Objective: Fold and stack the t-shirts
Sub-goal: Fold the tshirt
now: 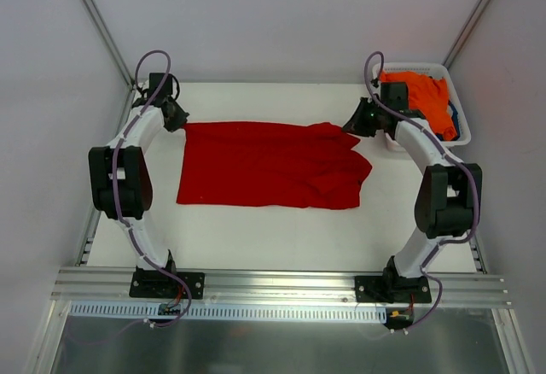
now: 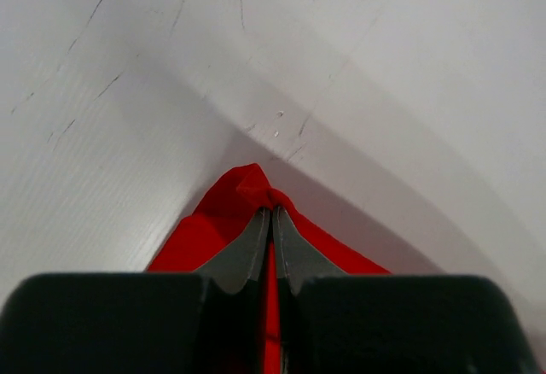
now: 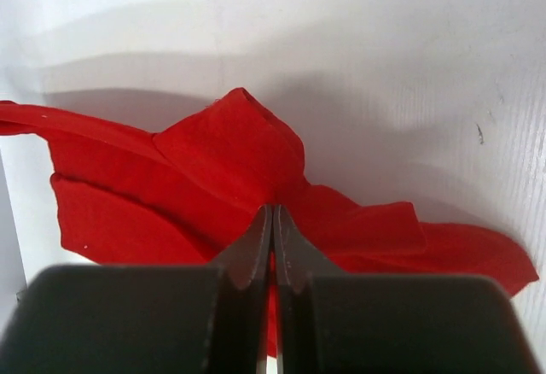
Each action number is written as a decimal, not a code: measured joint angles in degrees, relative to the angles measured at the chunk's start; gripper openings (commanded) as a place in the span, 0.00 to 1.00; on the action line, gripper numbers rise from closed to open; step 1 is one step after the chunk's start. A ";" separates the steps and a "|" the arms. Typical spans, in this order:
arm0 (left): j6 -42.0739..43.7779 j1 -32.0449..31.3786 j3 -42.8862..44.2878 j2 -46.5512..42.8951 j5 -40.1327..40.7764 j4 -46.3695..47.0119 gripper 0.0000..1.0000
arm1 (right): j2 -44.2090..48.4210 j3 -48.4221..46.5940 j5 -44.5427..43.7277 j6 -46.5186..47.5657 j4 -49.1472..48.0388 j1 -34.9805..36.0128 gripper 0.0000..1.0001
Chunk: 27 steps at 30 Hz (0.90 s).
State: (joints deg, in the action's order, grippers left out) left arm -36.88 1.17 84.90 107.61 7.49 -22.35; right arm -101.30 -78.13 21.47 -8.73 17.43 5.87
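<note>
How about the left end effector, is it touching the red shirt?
Touching. The left wrist view shows the left end effector shut on a corner of the red t-shirt, with the cloth pinched in it.

T-shirt (image 1: 264, 169) lies on table (image 1: 256, 237) (basket (image 1: 422, 67) far right).

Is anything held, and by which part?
Both pinch the bright red cloth t-shirt: left gripper its far left corner, right gripper its far right edge.

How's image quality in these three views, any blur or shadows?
Top external: sharp, evenly lit red t-shirt. Left wrist: left gripper housing blurred, soft shadow across the white surface. Right wrist: right gripper housing blurred too, cloth folds crisp.
</note>
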 measured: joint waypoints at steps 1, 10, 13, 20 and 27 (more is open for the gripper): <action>0.00 0.00 -0.74 -0.98 -0.02 0.04 0.00 | 1.57 0.61 -0.15 0.02 0.09 0.11 0.00; 0.00 -0.13 -6.47 -8.17 -0.55 0.11 0.00 | 10.71 3.74 -1.14 0.46 0.96 1.68 0.00; 0.00 -0.46 -8.87 -10.29 -0.79 0.04 0.00 | 13.11 5.75 -1.53 0.59 1.73 2.38 0.00; 0.00 -0.46 -14.69 -15.58 -1.03 -0.31 0.00 | 19.04 11.65 -2.64 0.90 3.65 4.00 0.00; 0.00 -0.83 -19.74 -22.14 -1.01 -0.66 0.00 | 26.95 16.41 -4.42 0.90 6.32 5.16 0.00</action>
State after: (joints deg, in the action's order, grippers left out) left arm -36.88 0.34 65.17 85.47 6.48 -23.00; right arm -74.35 -61.71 17.06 -7.84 23.75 11.03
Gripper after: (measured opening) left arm 0.009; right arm 0.009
